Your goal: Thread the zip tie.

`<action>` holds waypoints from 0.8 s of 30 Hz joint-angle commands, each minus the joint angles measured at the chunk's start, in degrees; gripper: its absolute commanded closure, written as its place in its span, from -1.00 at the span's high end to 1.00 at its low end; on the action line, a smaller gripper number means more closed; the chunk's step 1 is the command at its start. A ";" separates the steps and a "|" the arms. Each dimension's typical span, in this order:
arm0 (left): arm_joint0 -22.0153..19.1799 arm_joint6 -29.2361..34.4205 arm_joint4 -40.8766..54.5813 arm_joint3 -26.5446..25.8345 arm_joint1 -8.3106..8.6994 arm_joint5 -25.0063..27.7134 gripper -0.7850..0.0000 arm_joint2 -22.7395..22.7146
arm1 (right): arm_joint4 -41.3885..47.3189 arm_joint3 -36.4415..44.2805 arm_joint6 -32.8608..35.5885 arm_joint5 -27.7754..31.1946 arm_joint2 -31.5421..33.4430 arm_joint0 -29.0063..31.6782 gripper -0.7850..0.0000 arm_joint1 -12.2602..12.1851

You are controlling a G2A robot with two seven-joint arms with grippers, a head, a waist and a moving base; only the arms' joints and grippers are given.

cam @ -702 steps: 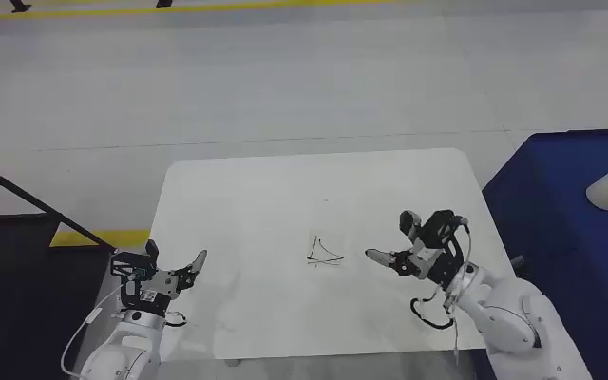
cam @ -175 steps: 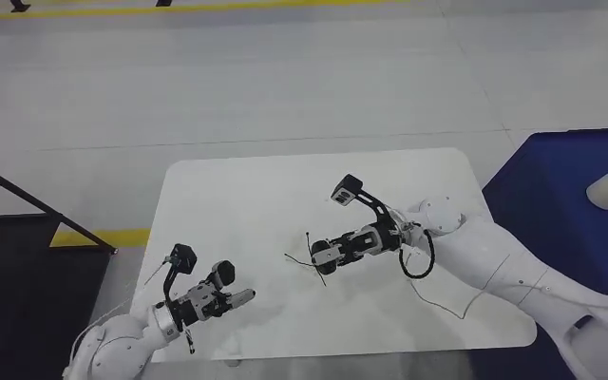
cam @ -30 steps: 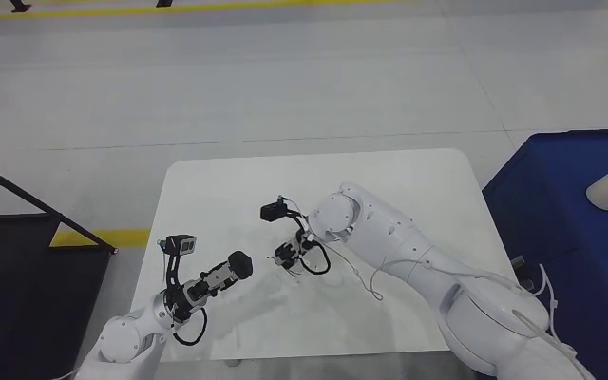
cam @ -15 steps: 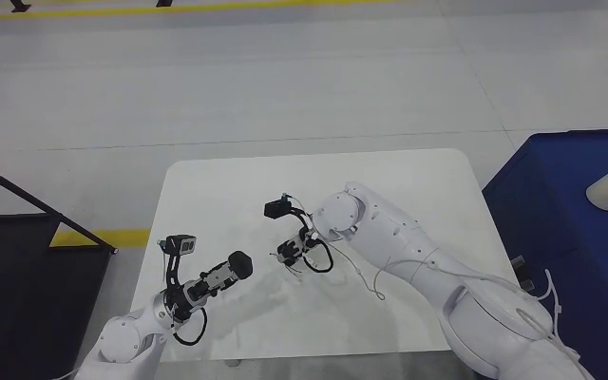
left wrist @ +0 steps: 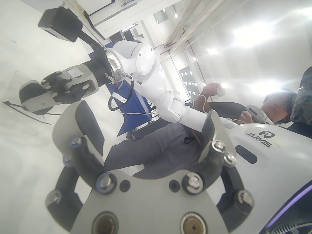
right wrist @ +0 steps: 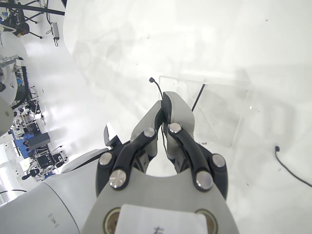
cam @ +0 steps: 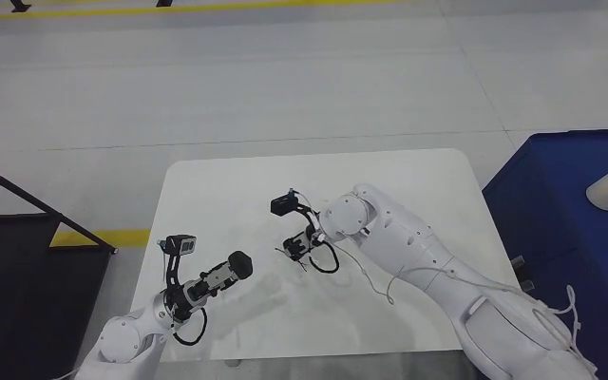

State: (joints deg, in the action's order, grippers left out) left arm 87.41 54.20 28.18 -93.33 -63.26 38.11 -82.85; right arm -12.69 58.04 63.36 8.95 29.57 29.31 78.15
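Right arm: extended over the centre of the table (cam: 399, 180), wrist angled downward. Right gripper (right wrist: 163, 98): fingers pressed together, clamping the zip tie (right wrist: 158, 87). Left arm: over the table's near left corner. Left gripper (left wrist: 146, 113): fingers spread wide, aimed toward the table centre.

I see glossy white arm shells (cam: 399, 237) and a black cable loop (cam: 328, 265) mid-frame. The right gripper (right wrist: 162, 101) has grey fingers (right wrist: 180, 113), black links and silver dome screws (right wrist: 105, 158). The left gripper (left wrist: 147, 114) has black pads (left wrist: 90, 127) and blue-ringed screws, lower frame.
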 commanded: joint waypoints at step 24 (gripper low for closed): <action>0.00 0.00 0.00 0.00 0.00 0.00 1.00 0.00 | 37.89 22.58 24.64 1.63 26.07 16.98 -1.00 -14.69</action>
State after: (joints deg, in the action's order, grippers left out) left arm 87.41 54.20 28.18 -93.33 -63.26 38.11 -82.85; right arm 22.61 79.48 88.00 10.35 56.37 45.99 64.33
